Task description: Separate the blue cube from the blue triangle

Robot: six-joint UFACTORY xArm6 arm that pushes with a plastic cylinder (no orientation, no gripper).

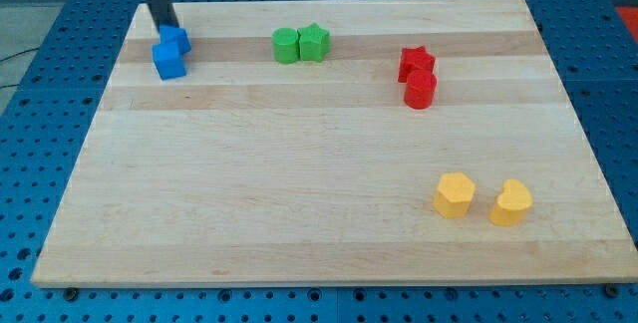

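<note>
Two blue blocks sit touching at the board's upper left. The nearer one is the blue cube (168, 61). The blue triangle (179, 39) lies just behind it, toward the view's top right. My tip (165, 26) stands at the triangle's upper left edge, touching or nearly touching it.
A green cylinder (285, 45) and a green star (314, 41) touch at top centre. A red star (416, 61) and a red cylinder (421, 89) touch at upper right. A yellow hexagon (454, 194) and a yellow heart (511, 203) lie at lower right. The wooden board (299, 193) ends close behind the blue blocks.
</note>
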